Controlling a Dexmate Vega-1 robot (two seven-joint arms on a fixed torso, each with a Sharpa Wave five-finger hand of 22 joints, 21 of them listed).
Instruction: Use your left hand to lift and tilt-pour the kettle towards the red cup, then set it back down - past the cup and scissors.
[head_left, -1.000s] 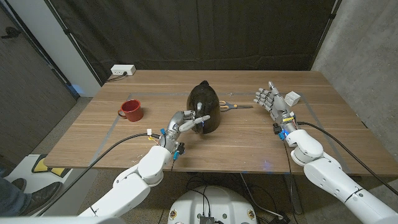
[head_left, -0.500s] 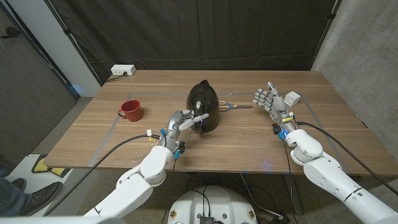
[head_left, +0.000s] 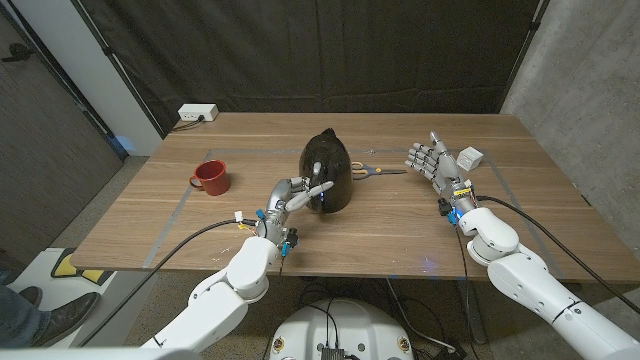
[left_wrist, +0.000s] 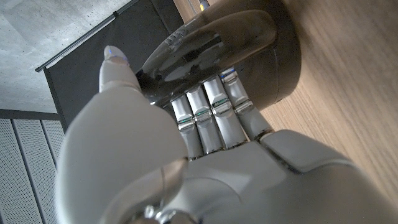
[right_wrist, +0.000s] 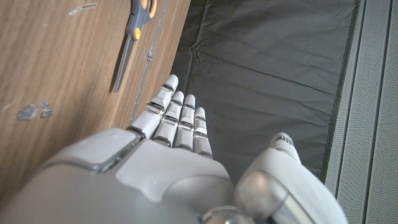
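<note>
Kettle: the black kettle (head_left: 327, 171) stood upright at the middle of the table (head_left: 400, 225), base down, in the same place as a second before; I had not lifted it.
Left hand: my left hand (head_left: 294, 195) had crept a little closer over that second and sat against the kettle's near side. In the left wrist view its fingers (left_wrist: 211, 112) reached round the handle with the thumb (left_wrist: 118, 70) up alongside. I could not tell whether the grip was fully closed.
Meaning: the hand was still moving in at the kettle; lifting had not begun.
Red cup: the red cup (head_left: 211, 177) stood well to the kettle's left, apart from it, unmoved.
Scissors: the scissors (head_left: 372, 170) lay just beyond the kettle's right side, unmoved.
Right hand: my right hand (head_left: 435, 162) was held above the table near the scissors' tips, fingers spread, holding nothing, as before.
</note>
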